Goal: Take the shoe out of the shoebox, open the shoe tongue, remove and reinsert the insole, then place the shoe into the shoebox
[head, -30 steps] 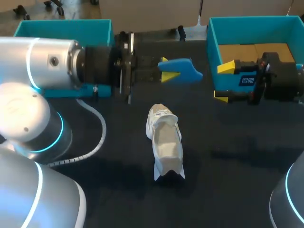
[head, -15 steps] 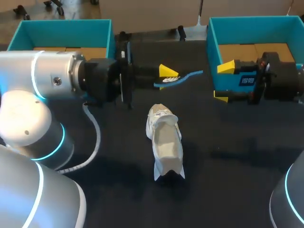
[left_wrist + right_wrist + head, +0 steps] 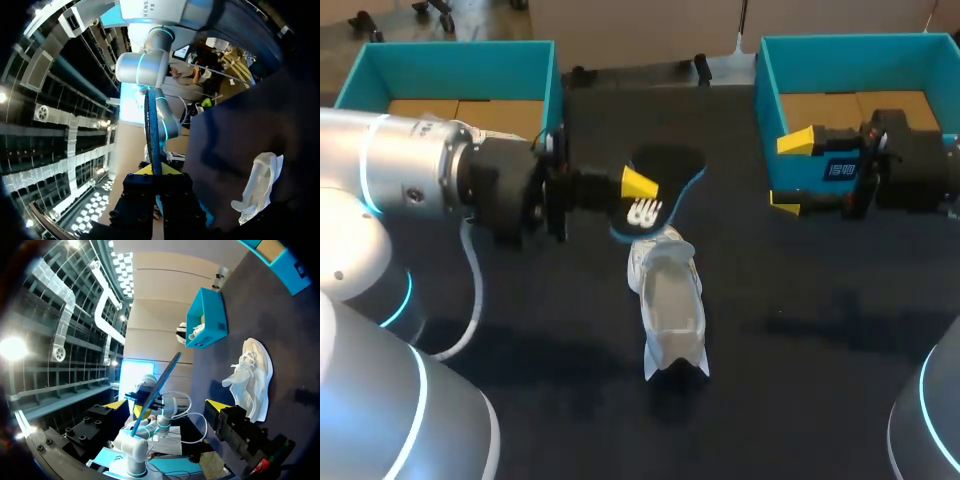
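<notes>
Near: white shoe [image 3: 668,300] lies on my table [image 3: 800,340], outside both boxes | Mid: my left gripper [image 3: 642,195] is clamped on the blue-edged insole [image 3: 665,172], over the shoe's far end, contact unclear | my right gripper [image 3: 790,172] has its fingers apart, nothing held, at the right shoebox [image 3: 766,100] front wall | Far: left shoebox [image 3: 450,52] at the far left.

The left arm [image 3: 400,175] is silver with cyan light rings and a black wrist. A pale cable [image 3: 475,285] hangs at six o'clock.
</notes>
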Motion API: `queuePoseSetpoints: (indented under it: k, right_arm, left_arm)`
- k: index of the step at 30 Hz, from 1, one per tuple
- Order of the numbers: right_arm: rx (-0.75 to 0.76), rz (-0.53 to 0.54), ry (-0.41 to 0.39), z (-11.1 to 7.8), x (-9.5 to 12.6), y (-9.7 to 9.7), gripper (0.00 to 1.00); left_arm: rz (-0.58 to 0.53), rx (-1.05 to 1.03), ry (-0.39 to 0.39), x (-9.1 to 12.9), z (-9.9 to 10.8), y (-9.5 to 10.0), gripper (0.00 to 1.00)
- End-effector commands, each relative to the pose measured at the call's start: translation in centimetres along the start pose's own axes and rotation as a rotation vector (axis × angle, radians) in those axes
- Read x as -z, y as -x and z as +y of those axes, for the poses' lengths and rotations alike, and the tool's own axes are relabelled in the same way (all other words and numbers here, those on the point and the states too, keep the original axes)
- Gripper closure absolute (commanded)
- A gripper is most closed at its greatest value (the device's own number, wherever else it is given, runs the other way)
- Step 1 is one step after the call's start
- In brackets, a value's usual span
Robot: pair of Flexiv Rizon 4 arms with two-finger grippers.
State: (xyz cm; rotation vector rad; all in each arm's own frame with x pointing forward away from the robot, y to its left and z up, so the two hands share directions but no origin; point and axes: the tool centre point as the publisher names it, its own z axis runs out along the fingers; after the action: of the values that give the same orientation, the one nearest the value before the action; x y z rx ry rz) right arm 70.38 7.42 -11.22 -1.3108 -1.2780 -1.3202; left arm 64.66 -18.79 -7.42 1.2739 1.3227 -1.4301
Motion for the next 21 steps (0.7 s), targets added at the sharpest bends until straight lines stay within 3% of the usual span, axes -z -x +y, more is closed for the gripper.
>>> queuePoseSetpoints:
  k: [1,9,13,21]
  right_arm:
    - [0.000,0.000,0.003,0.0,-0.2,0.0,0.00]
    - [0.000,0.000,0.003,0.0,-0.2,0.0,0.00]
    - [0.000,0.000,0.003,0.0,-0.2,0.0,0.00]
    - [-0.006,0.012,-0.058,-0.1,-3.2,-0.1,0.00]
  left_arm:
    - [0.064,-0.163,0.003,-0.1,0.5,-1.1,1.00]
    - [0.062,-0.236,0.114,0.2,1.8,-3.4,1.00]
    - [0.072,-0.310,0.126,0.0,2.0,-4.2,1.00]
    - [0.056,-0.408,0.159,-1.2,2.6,-5.3,1.00]
